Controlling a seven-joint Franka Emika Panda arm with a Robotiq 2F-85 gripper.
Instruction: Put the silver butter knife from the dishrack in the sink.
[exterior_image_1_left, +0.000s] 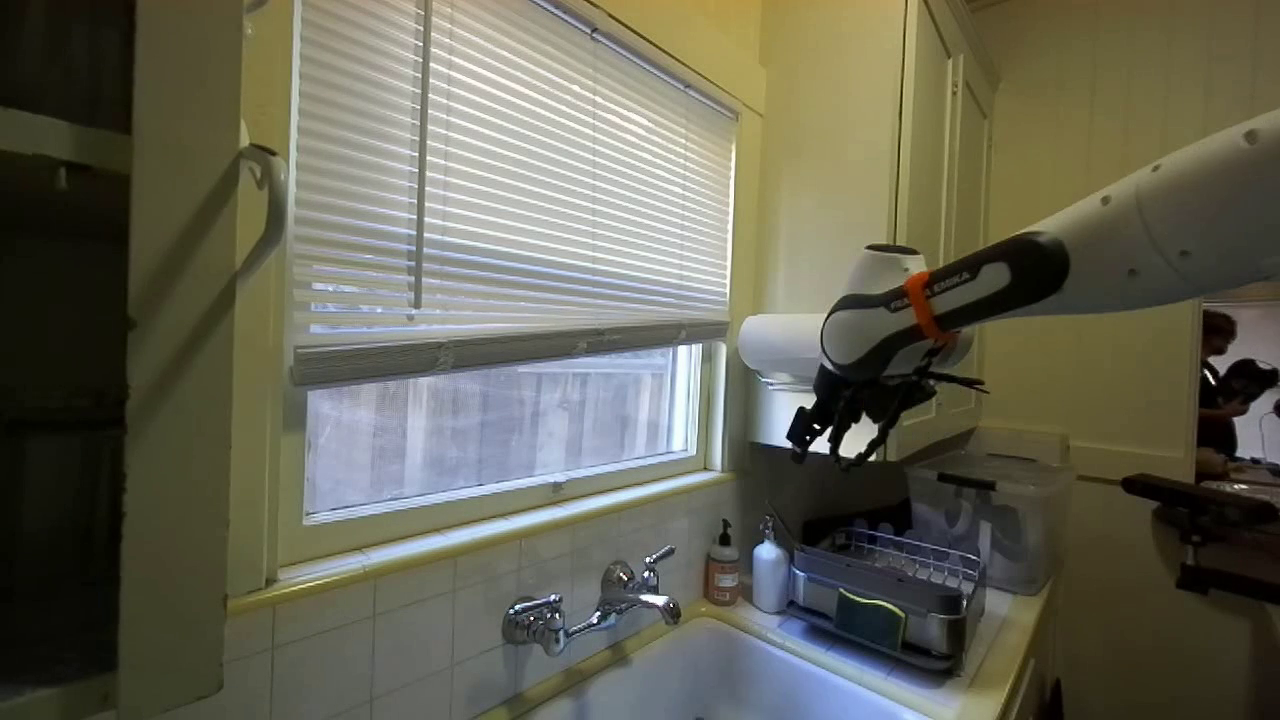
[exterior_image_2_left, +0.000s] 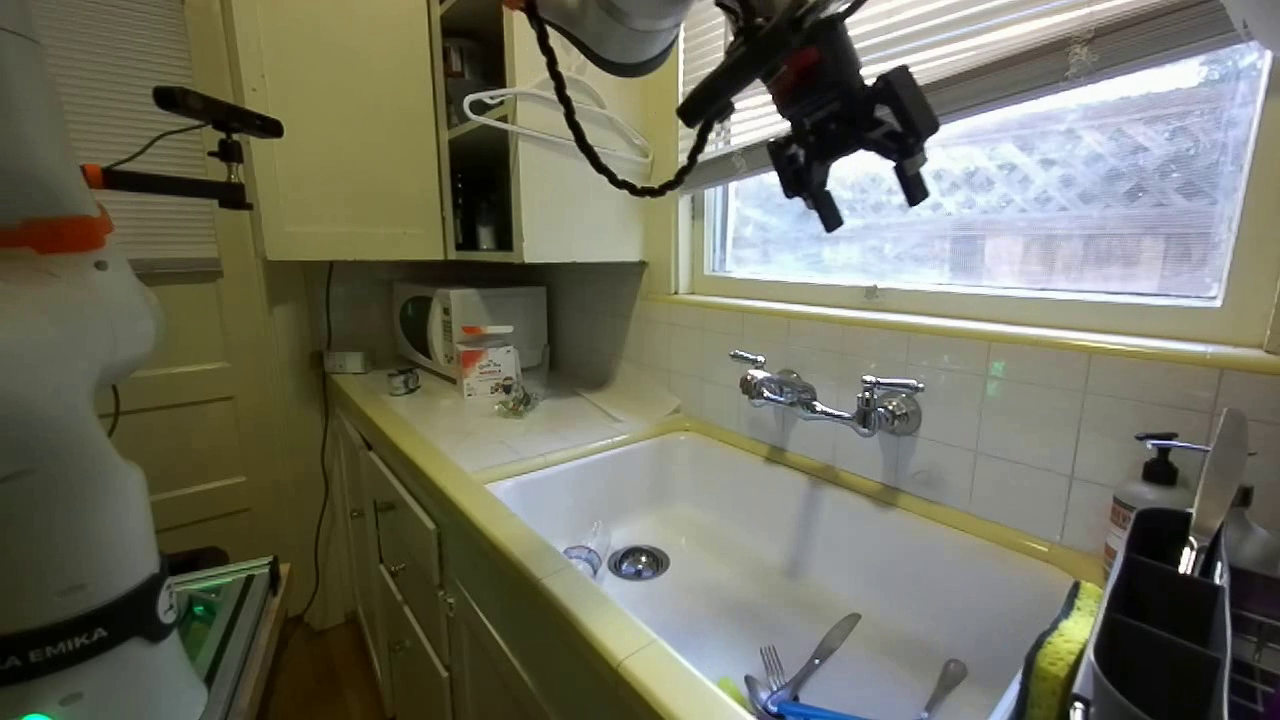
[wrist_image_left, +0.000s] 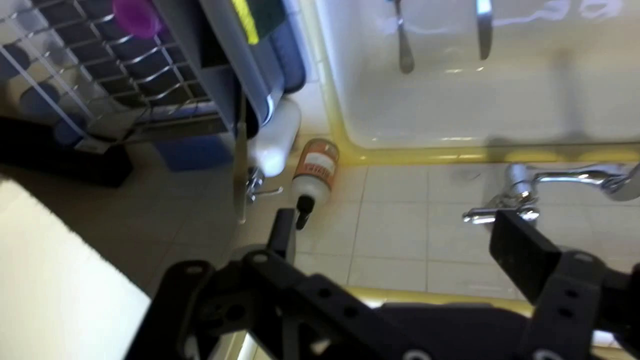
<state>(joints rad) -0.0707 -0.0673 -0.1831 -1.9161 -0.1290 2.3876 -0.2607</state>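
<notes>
A silver knife (exterior_image_2_left: 1215, 480) stands upright in the caddy of the dark grey dishrack (exterior_image_2_left: 1150, 640). Its thin blade (wrist_image_left: 241, 170) also shows in the wrist view beside the rack (wrist_image_left: 220, 75). The rack (exterior_image_1_left: 870, 590) stands right of the cream sink (exterior_image_1_left: 700, 670) in an exterior view. Other cutlery, including a knife (exterior_image_2_left: 825, 645), lies in the sink (exterior_image_2_left: 720, 500). My gripper (wrist_image_left: 402, 230) is open and empty. In one exterior view it hangs in front of the window (exterior_image_2_left: 870, 200), in the other to the right of it, above the rack and sink, touching neither.
A brown-labelled soap bottle (exterior_image_1_left: 722, 570) and a white bottle (exterior_image_1_left: 770, 572) stand by the rack. A sponge (exterior_image_1_left: 870, 622) hangs on the rack's side. The chrome tap (exterior_image_1_left: 600, 610) juts from the wall. A paper towel roll (exterior_image_1_left: 780, 345) and cabinet are close to the gripper.
</notes>
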